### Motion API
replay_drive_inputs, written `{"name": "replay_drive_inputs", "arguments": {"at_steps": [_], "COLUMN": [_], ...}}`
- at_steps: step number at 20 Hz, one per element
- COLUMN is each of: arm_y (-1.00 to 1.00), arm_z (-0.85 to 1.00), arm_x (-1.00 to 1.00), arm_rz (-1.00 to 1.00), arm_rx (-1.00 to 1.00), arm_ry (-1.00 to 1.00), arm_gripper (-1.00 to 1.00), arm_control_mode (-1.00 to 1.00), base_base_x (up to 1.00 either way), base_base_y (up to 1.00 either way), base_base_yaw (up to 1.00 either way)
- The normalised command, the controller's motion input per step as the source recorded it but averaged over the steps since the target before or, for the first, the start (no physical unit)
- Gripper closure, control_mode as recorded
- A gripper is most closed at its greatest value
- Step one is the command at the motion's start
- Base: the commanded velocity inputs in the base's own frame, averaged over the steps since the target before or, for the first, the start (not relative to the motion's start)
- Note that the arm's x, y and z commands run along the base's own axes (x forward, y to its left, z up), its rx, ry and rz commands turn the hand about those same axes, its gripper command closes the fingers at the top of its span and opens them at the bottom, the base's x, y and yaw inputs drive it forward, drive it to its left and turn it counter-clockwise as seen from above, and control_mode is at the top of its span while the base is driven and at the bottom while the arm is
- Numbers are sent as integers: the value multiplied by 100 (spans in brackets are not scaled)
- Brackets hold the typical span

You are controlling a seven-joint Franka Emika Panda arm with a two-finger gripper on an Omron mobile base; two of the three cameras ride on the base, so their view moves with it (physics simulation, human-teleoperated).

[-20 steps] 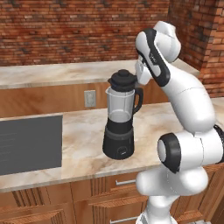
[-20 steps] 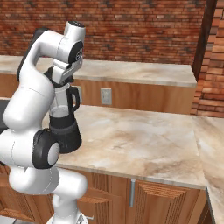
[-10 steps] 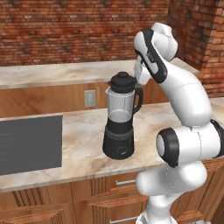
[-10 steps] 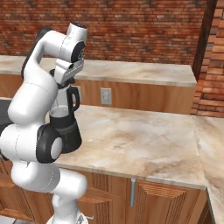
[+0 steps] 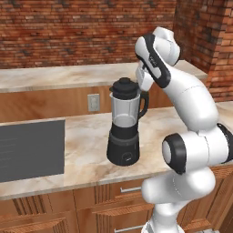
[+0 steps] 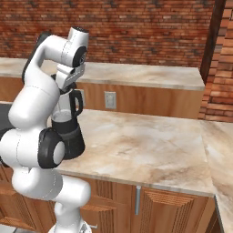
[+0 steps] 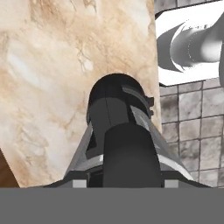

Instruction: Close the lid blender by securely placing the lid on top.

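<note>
While lid is just above blender | jar interior unreadable | fingers' state: cannot tell

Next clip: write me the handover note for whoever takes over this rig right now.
Claw: up beside the top of the blender, on its handle side. I cannot tell whether it is open or shut.
Lid: looks not quite seated on the jar mouth in the left base view.
Blender: upright on the counter.
Done: lid brought to the jar mouth.
Left: seat the lid, check that it sits flush, then back the arm away.
</note>
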Motion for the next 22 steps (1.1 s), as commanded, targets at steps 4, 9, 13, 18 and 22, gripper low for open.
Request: {"name": "replay_drive_inputs", "arguments": {"at_steps": [4, 9, 13, 18, 22], "arm_y": [0, 0, 0, 0, 1], "arm_z": [-8, -14, -17, -16, -12], "arm_x": [15, -2, 0, 0, -4], "arm_rz": [0, 0, 0, 0, 0], "arm_rx": [0, 0, 0, 0, 0], "arm_ry": [-4, -5, -1, 0, -3], "arm_gripper": [100, 100, 100, 100, -100], "arm_control_mode": [-100, -100, -100, -100, -100], "base_base_x": [0, 0, 0, 0, 0], "base_base_y": [0, 0, 0, 0, 0], "base_base_yaw": [0, 0, 0, 0, 0]}}
